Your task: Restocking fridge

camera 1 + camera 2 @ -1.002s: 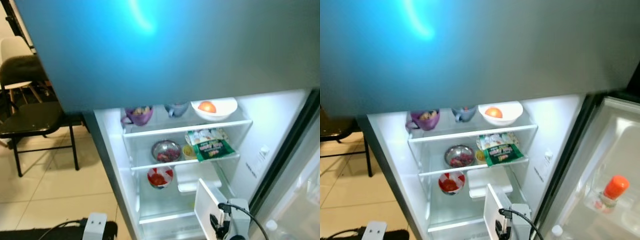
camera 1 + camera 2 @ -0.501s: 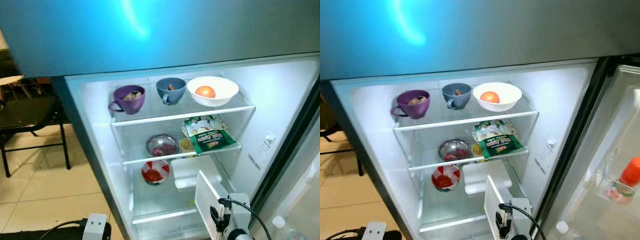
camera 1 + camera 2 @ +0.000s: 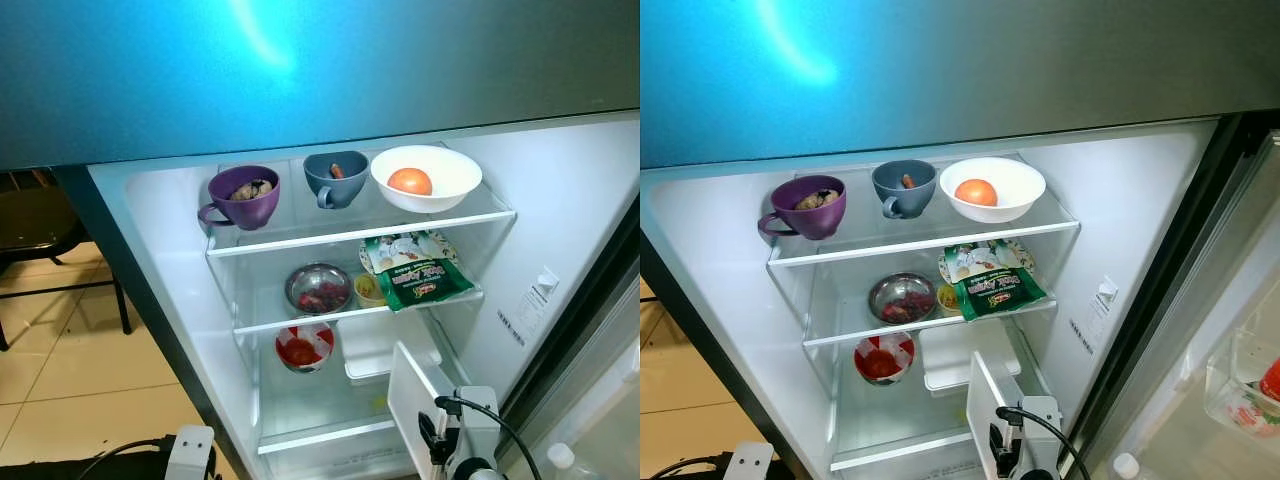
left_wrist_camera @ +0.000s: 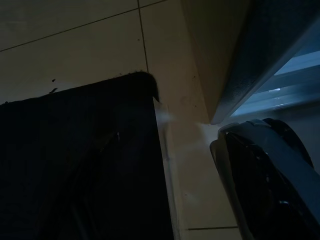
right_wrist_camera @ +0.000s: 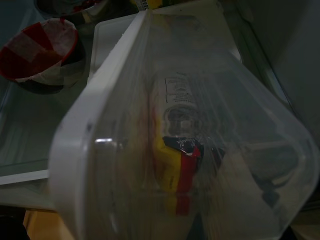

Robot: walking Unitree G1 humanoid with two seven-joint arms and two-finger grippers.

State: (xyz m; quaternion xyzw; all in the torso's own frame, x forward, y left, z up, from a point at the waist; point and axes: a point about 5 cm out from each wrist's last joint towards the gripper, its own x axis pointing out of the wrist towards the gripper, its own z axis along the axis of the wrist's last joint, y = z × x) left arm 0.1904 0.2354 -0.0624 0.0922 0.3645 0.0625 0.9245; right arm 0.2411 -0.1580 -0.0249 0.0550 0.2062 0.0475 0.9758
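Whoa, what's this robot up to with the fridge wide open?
It is restocking the fridge. The right gripper holds a clear plastic container tilted on edge at the lowest shelf, just in front of another white container lying there. Above sit a purple mug, a blue mug and a white bowl holding an orange fruit.

Glossy fridge door [image 3: 300,70], clear glass shelf [image 3: 360,235], shiny metal bowl [image 3: 318,289], translucent plastic container [image 5: 200,130].

Clear lidded container [image 3: 415,400] — tilted, before open fridge [image 3: 560,250]
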